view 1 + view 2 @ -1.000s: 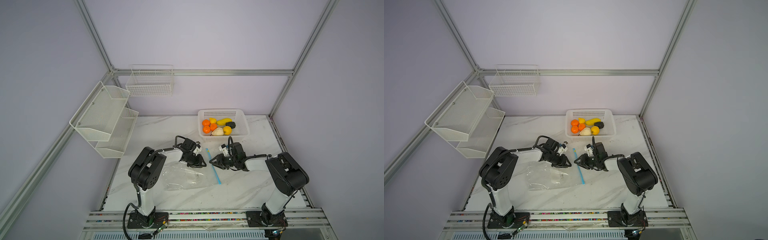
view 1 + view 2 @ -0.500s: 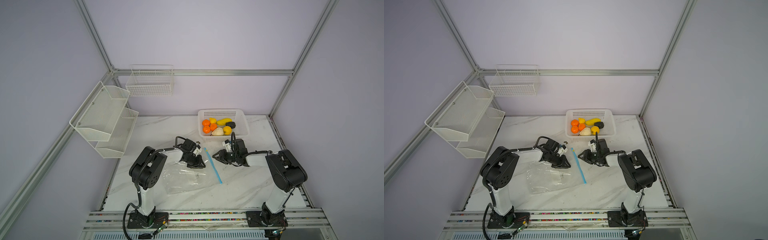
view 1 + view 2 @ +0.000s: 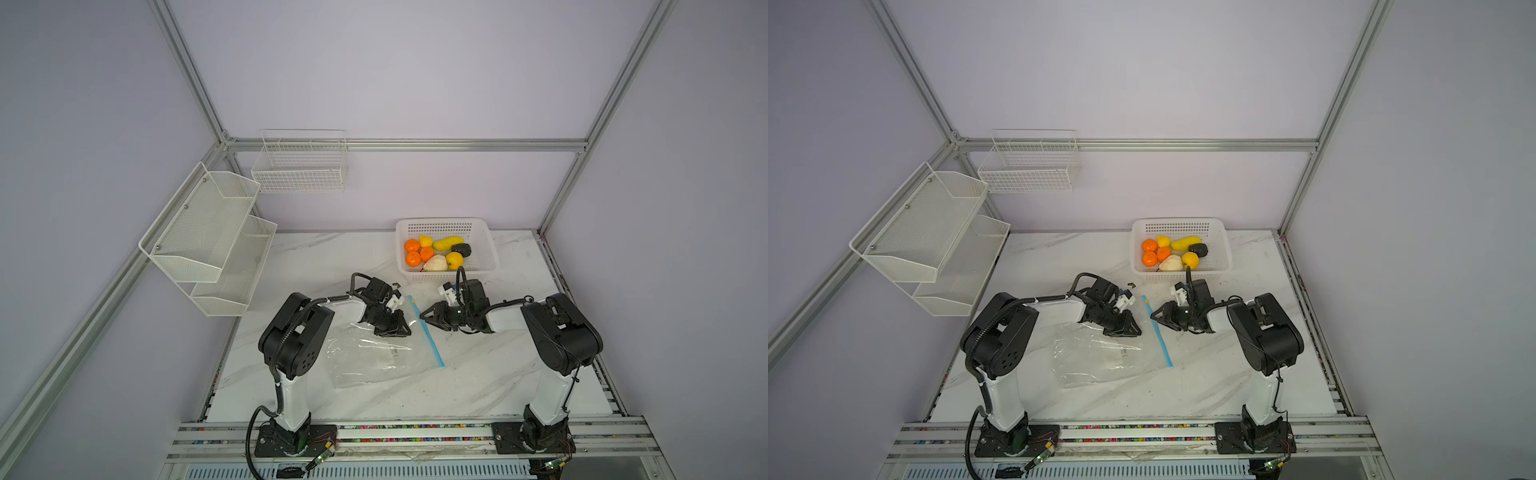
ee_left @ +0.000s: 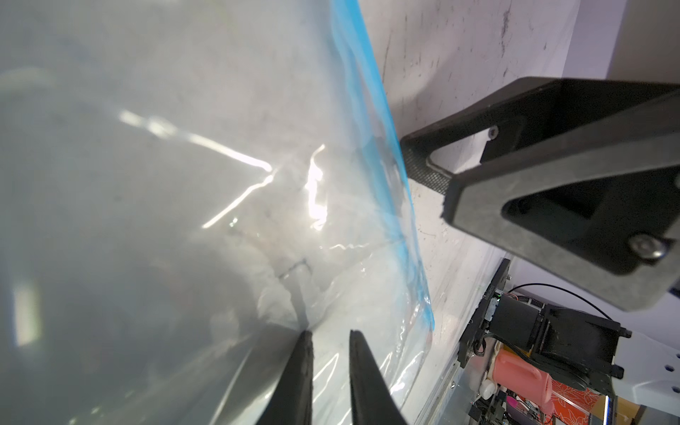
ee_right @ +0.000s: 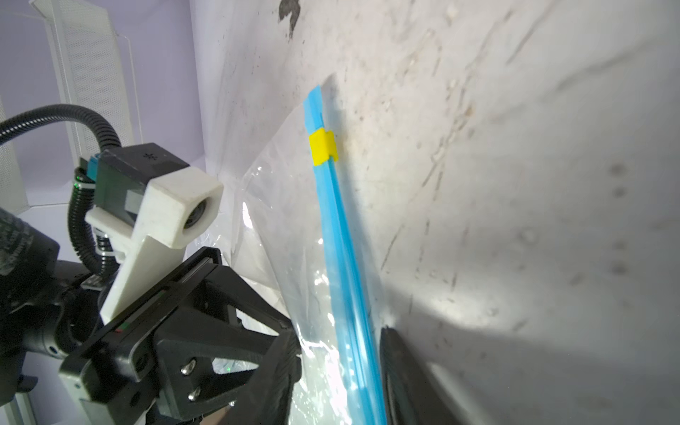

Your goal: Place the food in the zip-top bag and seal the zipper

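The zip-top bag (image 3: 374, 353) (image 3: 1100, 353) lies crinkled on the marble table. Its light-blue zipper (image 3: 428, 336) (image 5: 342, 257) runs along the right edge, with the yellow tab (image 5: 323, 147) at the far end. My left gripper (image 3: 395, 330) (image 4: 327, 333) sits on the bag's far edge, its fingers narrowly apart with bag film between them. My right gripper (image 3: 430, 322) (image 5: 340, 342) is open and low at the zipper, which passes between its fingers. The food is in the white basket (image 3: 440, 224): tangerines (image 3: 412, 245), a long yellow piece (image 3: 448, 243), a dark lump (image 3: 462, 249), a cream bulb (image 3: 435, 263) and a yellow fruit (image 3: 454, 259).
A two-tier white mesh shelf (image 3: 208, 232) hangs on the left wall and a wire basket (image 3: 299, 166) on the back wall. A small dark speck (image 3: 397, 284) lies on the table behind the left gripper. Aluminium rails (image 3: 395, 432) edge the table's front.
My right gripper shifted slightly along the zipper and sits low at it again. More of the strip's far end shows now. The left arm has hardly moved.
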### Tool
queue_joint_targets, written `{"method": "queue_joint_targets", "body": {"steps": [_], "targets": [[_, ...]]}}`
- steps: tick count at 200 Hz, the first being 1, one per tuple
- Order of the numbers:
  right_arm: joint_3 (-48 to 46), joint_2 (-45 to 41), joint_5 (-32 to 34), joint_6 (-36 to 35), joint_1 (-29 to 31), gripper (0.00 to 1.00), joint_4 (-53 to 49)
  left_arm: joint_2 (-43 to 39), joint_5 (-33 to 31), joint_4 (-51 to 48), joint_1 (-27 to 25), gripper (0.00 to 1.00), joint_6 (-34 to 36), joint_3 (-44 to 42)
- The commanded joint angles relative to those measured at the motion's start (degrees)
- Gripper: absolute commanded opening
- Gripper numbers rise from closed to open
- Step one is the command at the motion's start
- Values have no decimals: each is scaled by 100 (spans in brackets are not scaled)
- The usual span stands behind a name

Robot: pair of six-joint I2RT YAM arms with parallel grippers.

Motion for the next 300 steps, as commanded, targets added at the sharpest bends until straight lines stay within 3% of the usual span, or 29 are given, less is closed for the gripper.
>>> {"method": "queue_joint_targets", "body": {"steps": [1,174,300], "targets": [[10,180,-95,103,70,42,-122,210,-254,-253,20,20,51,18],[-138,-613,-245,143,60,36,-536,200,-253,-247,5,21,53,9],[-884,-903,-422,381,283,27,-203,204,-265,-245,-16,21,46,20]]}}
